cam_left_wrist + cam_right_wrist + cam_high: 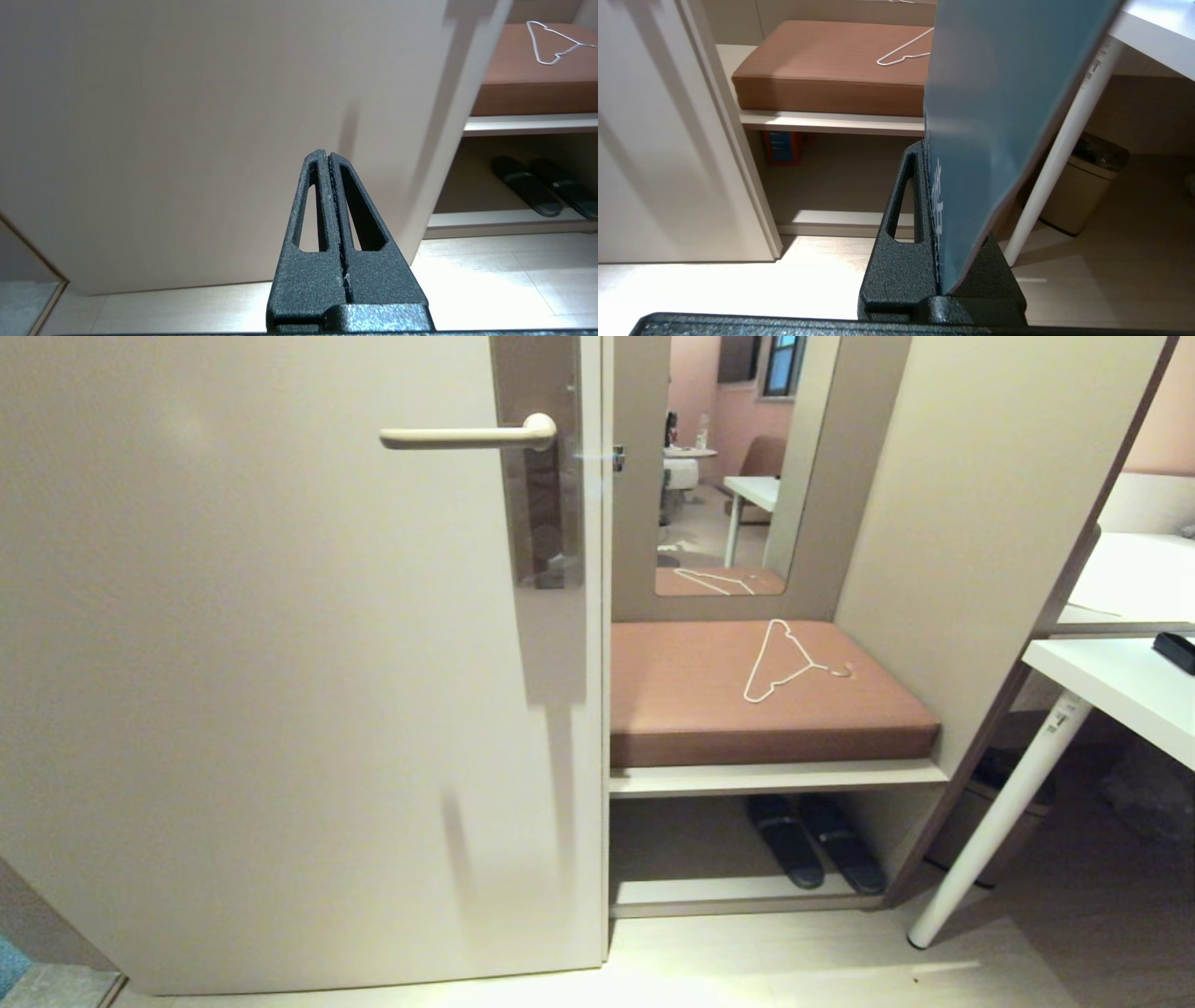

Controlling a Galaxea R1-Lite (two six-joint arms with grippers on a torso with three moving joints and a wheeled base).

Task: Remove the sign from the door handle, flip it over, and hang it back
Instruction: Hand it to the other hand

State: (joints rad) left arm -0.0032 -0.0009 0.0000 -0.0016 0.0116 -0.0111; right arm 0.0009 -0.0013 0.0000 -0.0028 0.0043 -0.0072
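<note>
Head view high, wrists low — bench cushion [709, 695] shared

My right gripper [930, 154] is rough, speckled matt black plastic, pinching the sign [994, 116] — smooth, faintly glossy blue card. The door handle [467, 435] is satin beige metal on a glossy plate [540, 476]. The bench cushion [709, 700] looks matt brown, leather-like.

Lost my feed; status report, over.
Right gripper shut on sign, blue side showing. Left gripper shut, empty. Door handle bare, nothing blocking it.
</note>
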